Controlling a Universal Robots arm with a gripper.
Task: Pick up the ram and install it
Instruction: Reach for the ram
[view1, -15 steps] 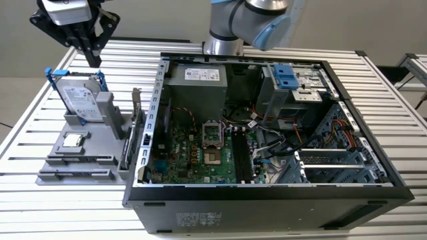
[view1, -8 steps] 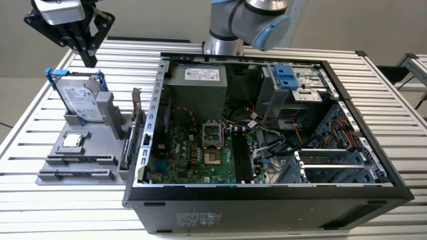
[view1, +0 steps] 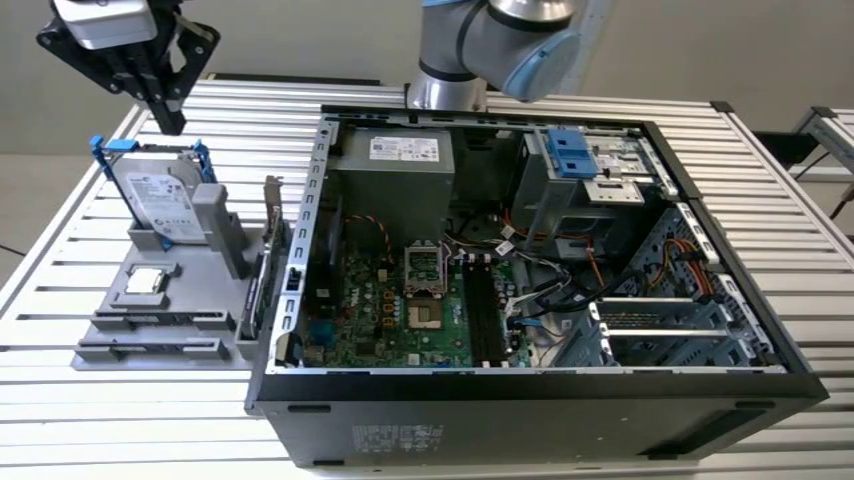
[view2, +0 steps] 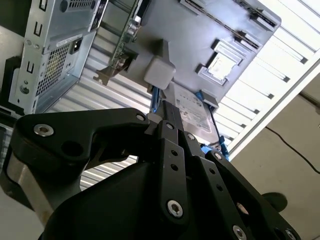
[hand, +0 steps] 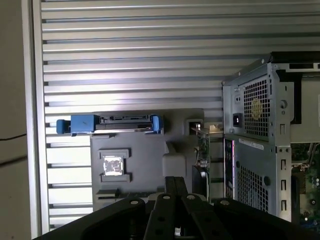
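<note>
1. We are viewing the gripper (view1: 171, 120) at the far left of the exterior view. It is hanging above the back corner of the slatted table (view1: 54, 420). Its fingers are pressed together and are grasping nothing. Both wrist views show the same clenched tips (view2: 161, 117) (hand: 176, 184).
2. Below the gripper, we are seeing the hard drive (view1: 158, 205) with blue brackets. It is standing tilted at the back of the grey fixture (view1: 200, 300). In both wrist views the drive (view2: 195, 117) (hand: 115, 124) is lying just beyond the fingertips.
3. In front of the drive, we are seeing the square silver processor chip (view1: 144, 282) resting flat in its pocket.
4. We are reading the ram (view1: 154, 321) as the slim dark strip sitting on edge in a long grey holder. The holder is at the near end of the fixture, and the ram is well apart from the gripper. We are not able to make out its chips.
5. Along the fixture's right edge, an expansion card (view1: 264, 250) is standing on edge, just beside the computer case (view1: 534, 410).
6. Inside the open case, the green motherboard (view1: 374, 310) is lying flat, with its black slots (view1: 481, 315) to the right of the processor socket.
7. The arm (view1: 494, 40) is rising behind the case.
</note>
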